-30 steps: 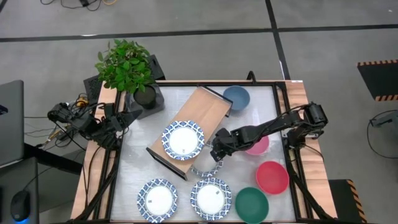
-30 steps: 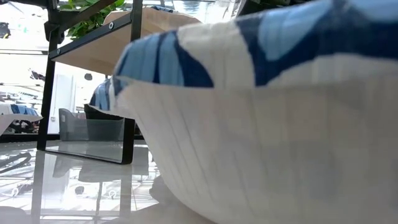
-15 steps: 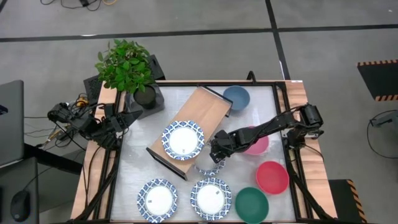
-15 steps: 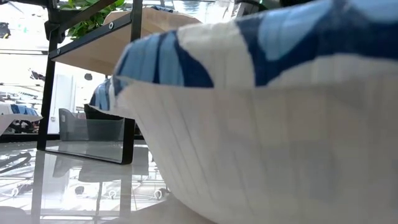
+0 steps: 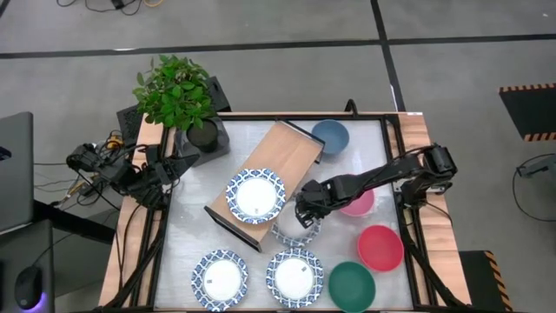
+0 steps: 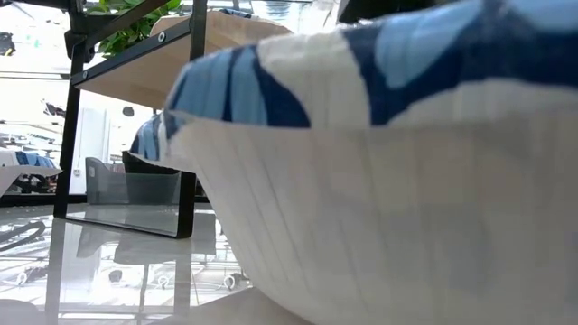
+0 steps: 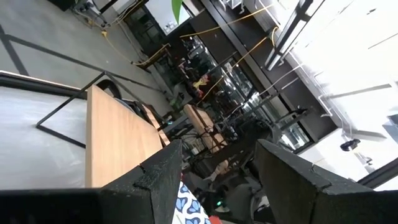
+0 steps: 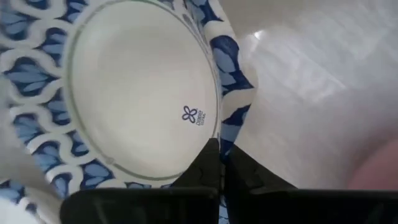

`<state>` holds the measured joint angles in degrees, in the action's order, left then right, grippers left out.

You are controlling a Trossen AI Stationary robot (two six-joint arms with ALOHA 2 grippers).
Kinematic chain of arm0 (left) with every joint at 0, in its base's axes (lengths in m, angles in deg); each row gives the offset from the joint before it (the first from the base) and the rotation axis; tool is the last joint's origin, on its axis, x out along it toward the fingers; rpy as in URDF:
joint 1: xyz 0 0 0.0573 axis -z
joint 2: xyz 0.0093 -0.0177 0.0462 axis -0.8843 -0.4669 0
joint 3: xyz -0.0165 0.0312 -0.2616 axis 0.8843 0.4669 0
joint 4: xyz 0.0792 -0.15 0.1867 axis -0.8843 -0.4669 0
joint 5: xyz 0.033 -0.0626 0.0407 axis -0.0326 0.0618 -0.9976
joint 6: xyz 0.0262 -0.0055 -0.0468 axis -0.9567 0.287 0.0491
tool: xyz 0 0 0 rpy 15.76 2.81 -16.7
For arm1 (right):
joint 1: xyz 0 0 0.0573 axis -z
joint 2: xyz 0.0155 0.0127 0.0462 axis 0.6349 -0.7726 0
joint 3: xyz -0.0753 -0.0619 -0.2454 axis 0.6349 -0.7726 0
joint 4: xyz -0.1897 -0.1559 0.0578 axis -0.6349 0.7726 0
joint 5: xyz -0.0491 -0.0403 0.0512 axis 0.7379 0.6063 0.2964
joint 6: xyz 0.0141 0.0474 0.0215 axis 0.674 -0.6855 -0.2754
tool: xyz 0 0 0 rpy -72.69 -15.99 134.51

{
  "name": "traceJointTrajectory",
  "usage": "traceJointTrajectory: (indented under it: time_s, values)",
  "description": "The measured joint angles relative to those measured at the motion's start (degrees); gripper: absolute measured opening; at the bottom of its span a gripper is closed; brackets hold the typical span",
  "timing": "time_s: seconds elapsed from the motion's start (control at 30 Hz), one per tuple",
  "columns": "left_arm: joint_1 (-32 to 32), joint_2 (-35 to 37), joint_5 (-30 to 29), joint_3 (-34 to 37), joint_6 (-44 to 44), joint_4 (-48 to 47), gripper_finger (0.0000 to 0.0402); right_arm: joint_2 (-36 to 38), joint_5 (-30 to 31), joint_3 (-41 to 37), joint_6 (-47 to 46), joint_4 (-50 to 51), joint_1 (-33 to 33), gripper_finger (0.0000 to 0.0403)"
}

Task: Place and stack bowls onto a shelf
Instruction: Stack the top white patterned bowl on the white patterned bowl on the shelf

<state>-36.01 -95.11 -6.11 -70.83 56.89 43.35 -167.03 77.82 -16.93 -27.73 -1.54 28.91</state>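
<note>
Your right gripper (image 8: 219,163) is pinching the rim of a white dish (image 8: 134,87), just at the shelf's (image 5: 276,156) four o'clock, ready for lifting; left gripper (image 7: 217,180) waits spread at nine o'clock.

shelf (image 5: 276,167) diagonal across the tabletop (image 5: 187,228) centre, one dish (image 5: 255,195) on its near end, two dishes (image 5: 220,278) along the front edge, fourth dish (image 5: 295,231) between them and the shelf, bowls (image 5: 380,247) down the right side, plant (image 5: 176,96) at back-left corner
</note>
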Motion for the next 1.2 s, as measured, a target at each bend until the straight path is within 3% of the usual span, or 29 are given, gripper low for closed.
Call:
traceJointTrajectory:
  time_s: [0.33, 0.6, 0.73, 0.93, 1.2]
  values:
    - [0.0, 0.0, 0.0, 0.0, 0.0, 0.1, 0.019, 8.5, -2.9, 2.1, -0.8, 14.5, -1.3, 0.0024]
    - [0.0, 0.0, -0.1, 0.0, 0.0, -0.3, 0.019, 18.8, -6.7, 2.1, -7.0, 21.2, -3.5, 0.0034]
    - [0.0, 0.0, -0.2, 0.0, 0.0, -0.6, 0.019, 23.8, -9.2, 2.1, -10.4, 15.8, -4.6, 0.0027]
    - [0.0, 0.0, -0.3, 0.0, 0.0, -1.0, 0.019, 28.7, -9.3, 2.2, -10.6, -3.5, -3.8, 0.0031]
    - [0.0, 0.0, -0.3, 0.0, -0.1, -2.2, 0.019, 26.6, -7.3, 2.3, -5.2, -19.3, 2.3, 0.0029]
